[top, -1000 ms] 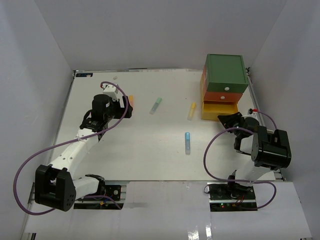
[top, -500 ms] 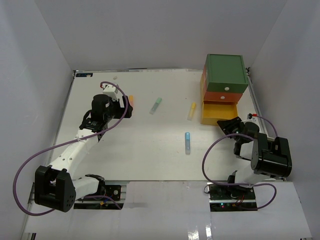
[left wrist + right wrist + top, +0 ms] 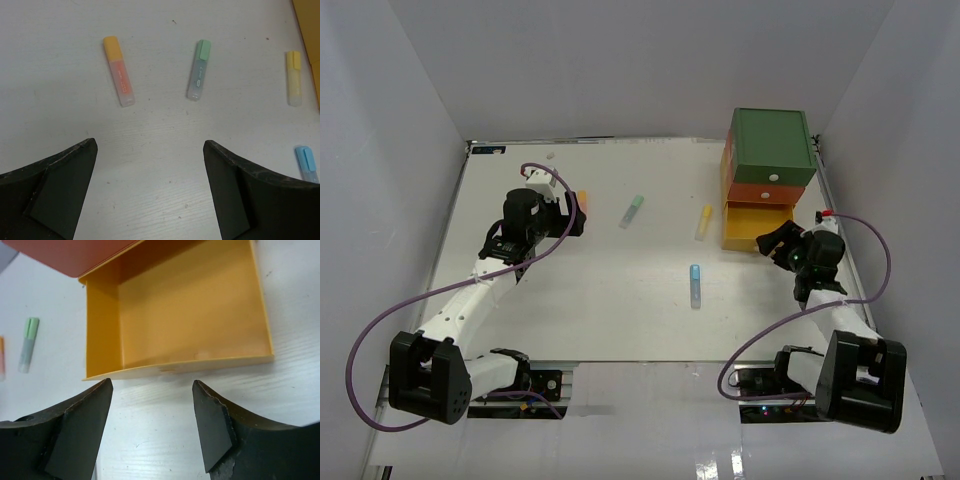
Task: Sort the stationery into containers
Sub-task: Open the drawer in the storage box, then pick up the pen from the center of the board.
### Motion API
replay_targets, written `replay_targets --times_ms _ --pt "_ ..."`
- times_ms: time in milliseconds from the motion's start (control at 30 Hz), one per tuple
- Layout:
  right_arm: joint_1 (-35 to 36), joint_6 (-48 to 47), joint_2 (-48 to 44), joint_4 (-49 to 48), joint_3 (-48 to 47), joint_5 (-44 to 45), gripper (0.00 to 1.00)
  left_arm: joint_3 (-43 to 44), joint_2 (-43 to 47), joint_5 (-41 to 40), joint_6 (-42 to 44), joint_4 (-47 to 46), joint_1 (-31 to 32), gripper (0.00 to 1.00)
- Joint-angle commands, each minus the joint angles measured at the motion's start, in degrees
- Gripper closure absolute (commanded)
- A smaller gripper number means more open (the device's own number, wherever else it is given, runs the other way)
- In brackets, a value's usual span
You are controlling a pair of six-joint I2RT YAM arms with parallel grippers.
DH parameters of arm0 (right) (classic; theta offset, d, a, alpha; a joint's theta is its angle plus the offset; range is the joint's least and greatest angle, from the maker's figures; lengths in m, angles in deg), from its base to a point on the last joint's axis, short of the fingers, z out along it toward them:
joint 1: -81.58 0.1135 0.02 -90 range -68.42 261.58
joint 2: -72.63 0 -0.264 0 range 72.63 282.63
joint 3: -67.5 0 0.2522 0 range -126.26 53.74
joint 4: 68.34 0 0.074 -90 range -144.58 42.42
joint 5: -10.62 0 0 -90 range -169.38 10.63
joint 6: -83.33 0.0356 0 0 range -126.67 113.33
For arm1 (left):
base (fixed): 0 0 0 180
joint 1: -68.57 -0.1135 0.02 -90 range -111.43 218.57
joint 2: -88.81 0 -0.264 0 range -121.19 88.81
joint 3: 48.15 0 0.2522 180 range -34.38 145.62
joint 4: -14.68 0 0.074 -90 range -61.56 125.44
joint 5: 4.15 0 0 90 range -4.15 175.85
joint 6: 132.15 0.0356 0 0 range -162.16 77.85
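A blue highlighter (image 3: 695, 285) lies nearest the table's (image 3: 620, 320) near edge, about mid-width. Toward the right edge, the right gripper (image 3: 150, 405) hangs with jaws parted, gripping nothing, just before the pulled-out yellow drawer (image 3: 102, 325). On the left, the left gripper (image 3: 150, 155) stands spread wide, holding nothing. Beyond lie a yellow highlighter (image 3: 704, 221), a green highlighter (image 3: 632, 211) and an orange highlighter (image 3: 118, 70), well apart. At the far right corner, the orange-red drawer (image 3: 770, 192) and green drawer (image 3: 772, 145) sit stacked above the yellow one.

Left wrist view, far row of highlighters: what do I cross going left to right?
In order: orange highlighter → green highlighter → yellow highlighter.
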Motion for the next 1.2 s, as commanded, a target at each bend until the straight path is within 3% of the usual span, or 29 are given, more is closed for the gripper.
replay_targets --times_ms 0,267,500,667,900,1100,1167 --pt "5.8 -8.7 -3.6 11.2 -5.0 5.7 0.28 1.8 2.0 0.5 -0.2 0.1 0.1 0.02" --pt "30.7 -11.0 3.2 21.2 -15.1 21.9 0.28 1.8 1.3 -1.5 -0.3 0.7 0.1 0.02" --pt "44.8 -7.6 15.7 27.6 -22.9 32.7 0.28 1.9 1.0 -1.6 -0.2 0.8 0.1 0.02" --pt "49.5 -5.0 23.0 30.8 -25.5 35.2 0.3 2.0 0.9 -1.7 -0.2 0.8 0.1 0.02" --pt "52.4 -3.0 25.8 32.6 -25.5 36.9 0.38 2.1 0.9 -1.4 -0.2 0.8 0.1 0.02" --pt "52.6 -2.8 25.6 31.5 -25.1 35.5 0.64 2.0 0.8 -1.6 -0.1 0.8 0.1 0.02" --pt "52.6 -2.9 24.4 31.7 -25.7 35.7 0.66 2.0 0.7 -1.6 -0.1 0.8 0.1 0.02"
